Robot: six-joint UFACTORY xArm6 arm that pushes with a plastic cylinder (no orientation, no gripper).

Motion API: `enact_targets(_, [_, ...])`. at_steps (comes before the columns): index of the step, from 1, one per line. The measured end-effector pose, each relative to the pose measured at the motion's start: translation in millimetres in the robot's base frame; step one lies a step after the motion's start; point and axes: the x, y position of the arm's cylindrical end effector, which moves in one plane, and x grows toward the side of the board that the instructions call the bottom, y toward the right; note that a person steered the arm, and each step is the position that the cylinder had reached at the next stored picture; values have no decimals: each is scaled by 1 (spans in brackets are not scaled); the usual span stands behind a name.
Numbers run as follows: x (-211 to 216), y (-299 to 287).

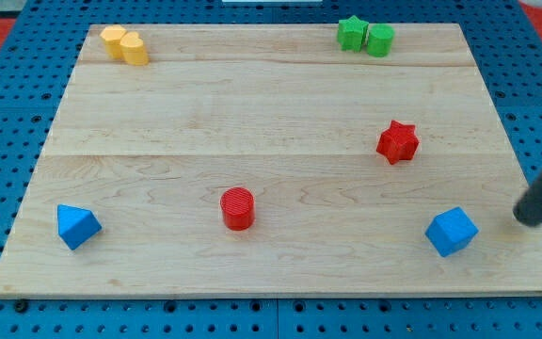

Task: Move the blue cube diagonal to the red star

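Note:
The blue cube (452,231) lies near the board's bottom right corner. The red star (398,142) lies above it and a little to the view's left. My dark rod enters from the view's right edge, and my tip (531,218) rests on the board to the right of the blue cube, a short gap away and not touching it.
A red cylinder (237,208) stands at bottom centre. A blue triangular block (76,226) lies at bottom left. A yellow block (124,44) sits at top left. A green star (351,33) and a green block (379,40) sit at top right. The wooden board (271,104) rests on a blue pegboard.

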Motion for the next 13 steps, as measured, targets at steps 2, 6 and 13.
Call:
enact_targets(2, [31,-12])
enact_targets(6, [3,-70])
enact_targets(13, [-43,-222])
